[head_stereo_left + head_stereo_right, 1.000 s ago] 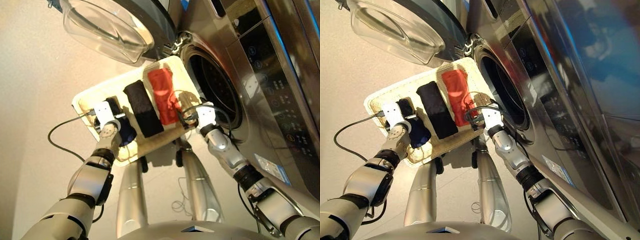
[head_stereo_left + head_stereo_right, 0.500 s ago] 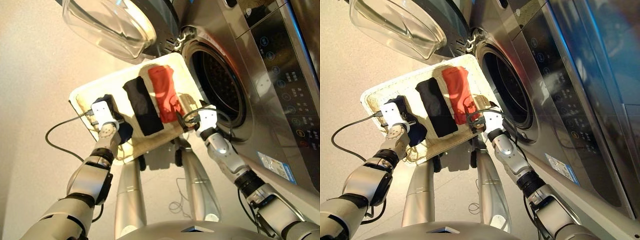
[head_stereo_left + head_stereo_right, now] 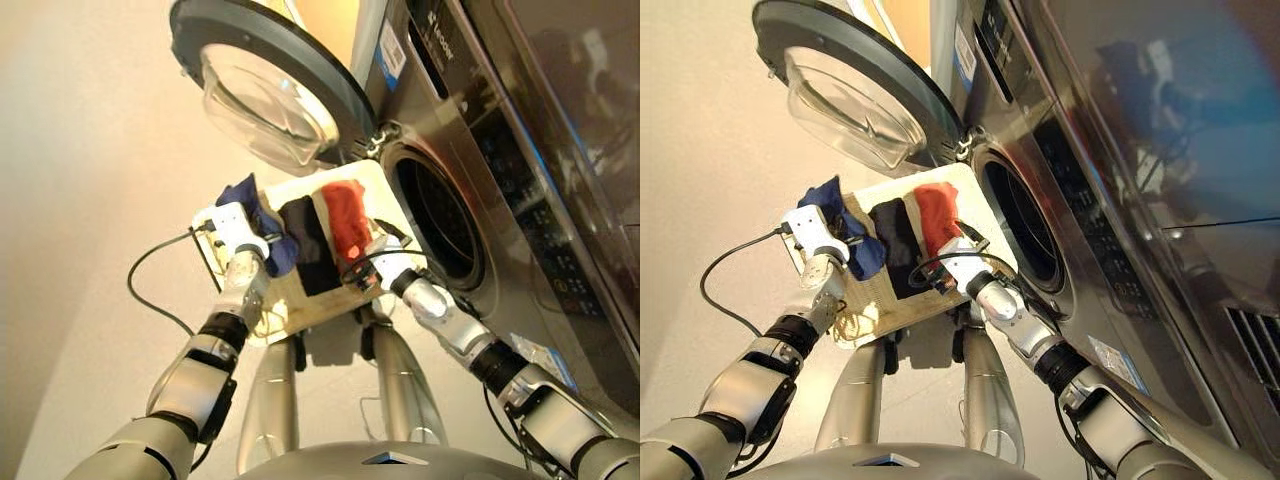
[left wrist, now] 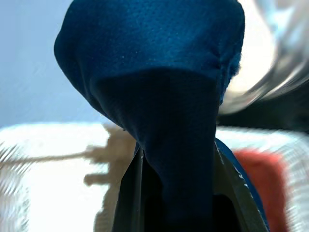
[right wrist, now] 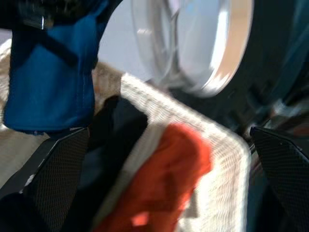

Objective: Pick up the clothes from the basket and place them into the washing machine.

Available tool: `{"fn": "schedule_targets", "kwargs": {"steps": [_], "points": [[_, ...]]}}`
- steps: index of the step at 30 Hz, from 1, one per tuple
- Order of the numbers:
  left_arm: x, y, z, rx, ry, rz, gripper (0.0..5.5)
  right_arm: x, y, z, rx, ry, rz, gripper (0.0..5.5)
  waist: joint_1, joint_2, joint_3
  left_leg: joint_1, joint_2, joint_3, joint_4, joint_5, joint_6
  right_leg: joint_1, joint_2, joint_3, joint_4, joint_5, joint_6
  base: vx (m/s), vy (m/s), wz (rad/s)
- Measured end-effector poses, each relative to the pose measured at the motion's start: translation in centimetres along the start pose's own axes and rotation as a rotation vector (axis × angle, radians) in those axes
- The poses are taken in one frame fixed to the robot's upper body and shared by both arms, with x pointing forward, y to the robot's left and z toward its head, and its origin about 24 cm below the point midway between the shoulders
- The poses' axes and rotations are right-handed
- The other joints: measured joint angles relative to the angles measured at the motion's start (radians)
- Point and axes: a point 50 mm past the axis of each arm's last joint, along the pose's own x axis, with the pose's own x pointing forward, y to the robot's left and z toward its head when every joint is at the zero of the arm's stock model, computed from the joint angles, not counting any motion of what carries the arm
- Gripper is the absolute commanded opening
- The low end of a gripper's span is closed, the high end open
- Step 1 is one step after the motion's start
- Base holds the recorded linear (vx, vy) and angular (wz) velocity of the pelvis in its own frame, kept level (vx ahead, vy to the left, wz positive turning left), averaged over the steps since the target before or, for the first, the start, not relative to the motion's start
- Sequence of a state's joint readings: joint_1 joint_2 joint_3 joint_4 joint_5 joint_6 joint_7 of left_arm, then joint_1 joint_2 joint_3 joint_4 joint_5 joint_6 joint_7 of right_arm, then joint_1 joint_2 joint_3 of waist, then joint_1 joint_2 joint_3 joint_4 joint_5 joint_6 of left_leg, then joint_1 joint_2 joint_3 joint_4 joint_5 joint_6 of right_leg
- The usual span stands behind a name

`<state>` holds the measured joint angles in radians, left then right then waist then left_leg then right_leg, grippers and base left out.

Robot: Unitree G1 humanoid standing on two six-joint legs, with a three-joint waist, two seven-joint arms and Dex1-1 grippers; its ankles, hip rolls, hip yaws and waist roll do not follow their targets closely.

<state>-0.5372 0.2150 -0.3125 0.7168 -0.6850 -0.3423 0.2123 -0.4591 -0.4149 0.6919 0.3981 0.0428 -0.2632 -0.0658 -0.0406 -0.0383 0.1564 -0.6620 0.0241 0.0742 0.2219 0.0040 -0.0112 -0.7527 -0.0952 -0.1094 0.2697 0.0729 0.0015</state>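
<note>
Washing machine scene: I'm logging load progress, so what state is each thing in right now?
Dark grey front-loader washing machine: round door swung open, nothing visible in drum.
Navy blue cloth: lifted, hanging from left end effector.
Black folded cloth: lying in basket.
Coral red folded cloth: lying in basket.
Cream woven basket: holds two cloths.
Right end effector: open, empty.

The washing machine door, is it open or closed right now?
Open. The door is swung wide to the side, its glass bowl facing out, and the dark drum opening of the washing machine is uncovered.

The door (image 3: 268,95) stands swung wide, leaving the drum opening (image 3: 437,218) unblocked just beside the basket (image 3: 300,305).
</note>
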Motion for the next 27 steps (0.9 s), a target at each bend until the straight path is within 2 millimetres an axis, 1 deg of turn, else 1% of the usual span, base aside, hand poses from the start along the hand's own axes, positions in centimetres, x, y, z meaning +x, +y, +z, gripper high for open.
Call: {"fn": "schedule_targets", "kwargs": {"steps": [1, 3, 7, 8, 19, 24, 27], "points": [[-0.1, -0.4, 0.2, -0.008, -0.010, -0.016, 0.00, 0.1, -0.1, 0.1, -0.014, -0.003, 0.003, 5.50, 0.003, 0.002, 0.002, 0.017, -0.001, -0.001, -0.018, 0.007, -0.001, 0.013, 0.000, -0.001, -0.009, 0.001, -0.001, 0.000, 0.000, 0.000], [-0.2, -1.4, 0.3, -0.014, -0.020, -0.057, 0.00, 0.5, -0.2, 0.5, -0.034, -0.019, 0.009, 5.50, 0.015, 0.015, 0.012, 0.056, -0.001, -0.005, -0.037, 0.011, -0.001, 0.050, 0.001, -0.003, -0.020, 0.000, 0.000, 0.000, 0.000, 0.000], [-0.3, -2.5, 1.2, -0.039, -0.061, -0.106, 0.00, 1.3, -0.4, 1.6, -0.055, -0.058, 0.026, 5.50, 0.018, 0.038, 0.026, 0.078, -0.005, -0.011, -0.053, 0.016, 0.001, 0.068, -0.001, -0.006, -0.025, -0.004, 0.004, -0.013, -0.004, 0.008], [-0.4, -2.7, 1.3, -0.044, -0.065, -0.114, 0.00, 1.5, -0.3, 1.8, -0.059, -0.066, 0.036, 5.50, 0.018, 0.041, 0.029, 0.080, -0.006, -0.011, -0.057, 0.018, 0.001, 0.068, 0.003, -0.005, -0.025, -0.003, 0.004, 0.000, 0.000, 0.000], [-0.9, -4.4, 1.6, -0.108, -0.071, -0.180, 0.00, 1.9, 1.4, 2.4, -0.041, -0.088, 0.118, 5.50, 0.018, 0.053, 0.052, 0.082, -0.007, -0.011, -0.062, 0.020, 0.002, 0.066, 0.005, 0.000, -0.025, -0.003, 0.004, 0.000, 0.000, 0.000], [-1.3, -5.3, 2.5, -0.179, -0.098, -0.218, 0.00, 2.0, 1.7, 2.5, -0.039, -0.081, 0.123, 5.50, 0.019, 0.054, 0.053, 0.081, -0.007, -0.009, -0.063, 0.020, 0.002, 0.063, 0.005, 0.002, -0.025, -0.003, 0.004, 0.000, 0.000, 0.000], [-1.6, -5.8, 3.1, -0.217, -0.121, -0.250, 0.00, 2.2, 1.5, 2.7, -0.047, -0.088, 0.113, 5.50, 0.020, 0.061, 0.057, 0.075, -0.007, -0.009, -0.063, 0.020, 0.002, 0.059, 0.005, 0.002, -0.024, -0.003, 0.004, 0.000, 0.000, 0.000]]}}
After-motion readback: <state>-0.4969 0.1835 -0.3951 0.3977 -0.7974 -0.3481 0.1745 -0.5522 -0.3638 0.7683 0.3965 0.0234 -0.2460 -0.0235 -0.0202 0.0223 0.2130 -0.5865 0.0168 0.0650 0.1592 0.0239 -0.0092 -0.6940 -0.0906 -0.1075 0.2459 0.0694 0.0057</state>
